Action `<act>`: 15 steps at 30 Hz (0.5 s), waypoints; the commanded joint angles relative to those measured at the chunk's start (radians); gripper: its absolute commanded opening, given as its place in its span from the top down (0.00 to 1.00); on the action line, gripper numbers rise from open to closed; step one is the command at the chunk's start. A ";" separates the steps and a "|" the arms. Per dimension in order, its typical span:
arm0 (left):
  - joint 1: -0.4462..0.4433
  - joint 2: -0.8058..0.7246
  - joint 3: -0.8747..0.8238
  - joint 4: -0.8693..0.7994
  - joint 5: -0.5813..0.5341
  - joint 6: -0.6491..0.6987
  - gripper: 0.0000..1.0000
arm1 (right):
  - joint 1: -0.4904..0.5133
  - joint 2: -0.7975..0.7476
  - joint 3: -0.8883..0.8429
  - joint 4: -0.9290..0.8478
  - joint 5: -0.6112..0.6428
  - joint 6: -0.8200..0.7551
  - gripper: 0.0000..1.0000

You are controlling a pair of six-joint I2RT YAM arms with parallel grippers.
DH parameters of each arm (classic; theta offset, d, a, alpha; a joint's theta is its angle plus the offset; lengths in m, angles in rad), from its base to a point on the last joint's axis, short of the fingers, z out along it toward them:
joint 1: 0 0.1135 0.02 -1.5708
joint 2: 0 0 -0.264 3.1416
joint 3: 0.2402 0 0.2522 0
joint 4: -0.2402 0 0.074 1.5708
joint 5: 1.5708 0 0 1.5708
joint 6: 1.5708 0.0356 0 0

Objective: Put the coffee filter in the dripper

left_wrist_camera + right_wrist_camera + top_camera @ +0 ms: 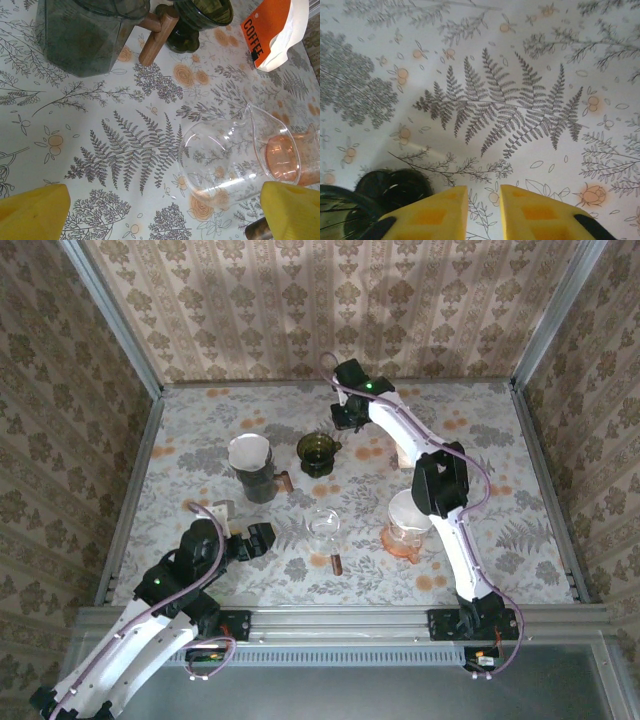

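Note:
A dark grey glass vessel (254, 480) stands at the left middle of the table. Just to its right stands the dark green glass dripper (318, 452), also seen in the left wrist view (200, 15). My right gripper (345, 420) hovers just behind the dripper (395, 189). Its yellow fingers stand a narrow gap apart with nothing between them (484, 192). My left gripper (262, 538) rests wide open near the front left, its space bare (165, 197).
A clear glass carafe (323, 528) with a brown handle stands at the front centre (225, 160). To its right is an orange-pink glass vessel (404, 535) with white on top. An orange coffee bag (265, 27) lies farther back. Patterned walls enclose the table.

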 commanded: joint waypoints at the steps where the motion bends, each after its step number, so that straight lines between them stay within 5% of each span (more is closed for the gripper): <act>1: 0.012 0.008 0.013 -0.015 0.007 -0.017 0.00 | 0.007 0.019 0.038 -0.085 -0.022 -0.039 0.78; 15: 0.015 0.010 0.004 -0.001 0.021 -0.018 0.00 | 0.065 -0.148 -0.249 -0.009 -0.035 -0.057 0.82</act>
